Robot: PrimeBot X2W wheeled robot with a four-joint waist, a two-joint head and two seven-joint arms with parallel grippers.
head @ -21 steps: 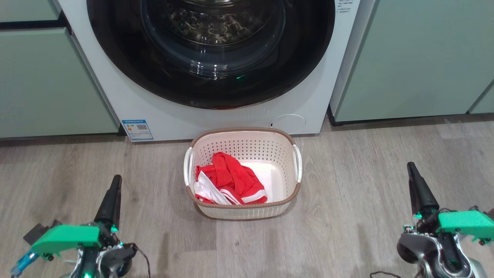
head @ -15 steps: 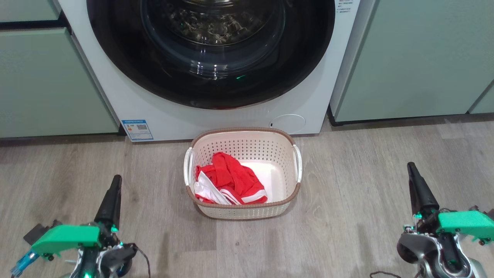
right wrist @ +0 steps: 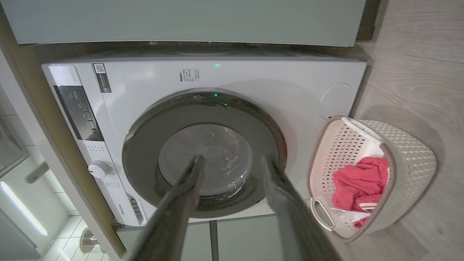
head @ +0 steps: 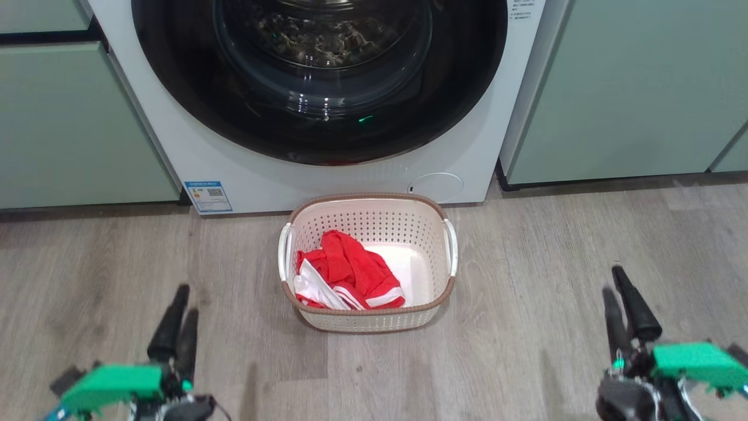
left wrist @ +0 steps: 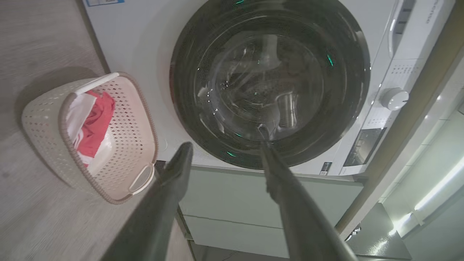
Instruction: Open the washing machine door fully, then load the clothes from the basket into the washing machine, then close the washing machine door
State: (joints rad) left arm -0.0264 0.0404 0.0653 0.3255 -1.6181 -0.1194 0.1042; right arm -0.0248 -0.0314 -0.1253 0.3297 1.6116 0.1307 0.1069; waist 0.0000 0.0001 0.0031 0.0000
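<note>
The washing machine (head: 263, 181) stands white at the top of the head view. Its door (head: 467, 88), a glossy black ring around clear glass, lies shut flat against the front. On the floor right before it sits the cream basket (head: 368, 197), and the red clothes (head: 350, 275) with white stripes lie crumpled in its left half. My left gripper (head: 187, 300) hovers open at the lower left and my right gripper (head: 612, 280) open at the lower right, each well clear of the basket. Both wrist views look along parted fingers at the door (left wrist: 270, 83) (right wrist: 145, 152).
Pale green cabinets (head: 70, 128) (head: 631, 88) flank the machine on both sides. Grey wood floor (head: 526, 351) spreads around the basket. A round cap (head: 435, 187) and a blue sticker (head: 207, 196) sit low on the machine's front.
Both grippers have sunk toward the bottom edge of the head view and turned, so two parted fingers show on each where one showed before. Basket, clothes and door are unmoved.
</note>
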